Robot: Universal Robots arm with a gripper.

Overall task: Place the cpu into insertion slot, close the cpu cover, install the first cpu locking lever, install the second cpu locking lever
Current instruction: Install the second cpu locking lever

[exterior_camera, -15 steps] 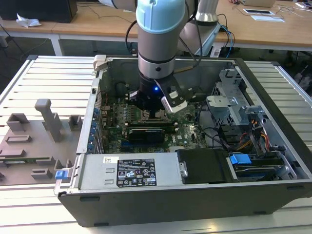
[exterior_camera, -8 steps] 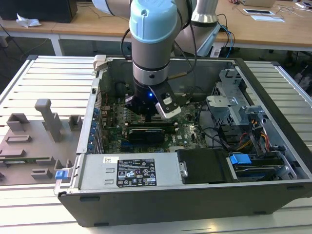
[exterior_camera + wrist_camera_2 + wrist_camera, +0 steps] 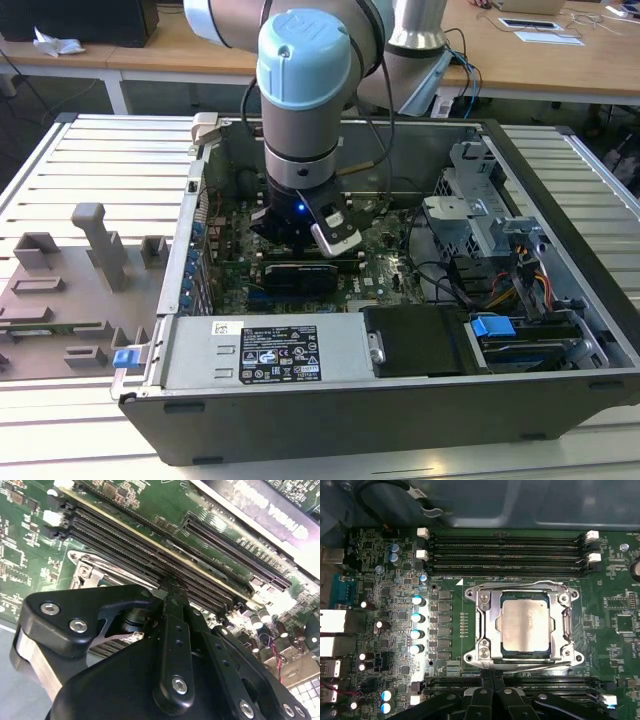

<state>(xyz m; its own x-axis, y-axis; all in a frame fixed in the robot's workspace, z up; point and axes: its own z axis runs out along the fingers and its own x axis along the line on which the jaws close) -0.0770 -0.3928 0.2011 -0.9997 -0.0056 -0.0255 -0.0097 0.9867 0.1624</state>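
While the cpu (image 3: 526, 626) already sits under the cpu cover (image 3: 487, 625) at centre frame in the first wrist view, the gripper (image 3: 492, 680), jaws together and empty, hovers just below it.

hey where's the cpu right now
In the first wrist view, the cpu sits in the insertion slot, framed by the cpu cover, between the memory slots, beyond the gripper.

arm (image 3: 300, 90): round grey tubes, light blue cap on the joint
wrist: black block, small blue light, silver and white box on the side
end effector (image 3: 172, 587): black metal links, shiny silver screws
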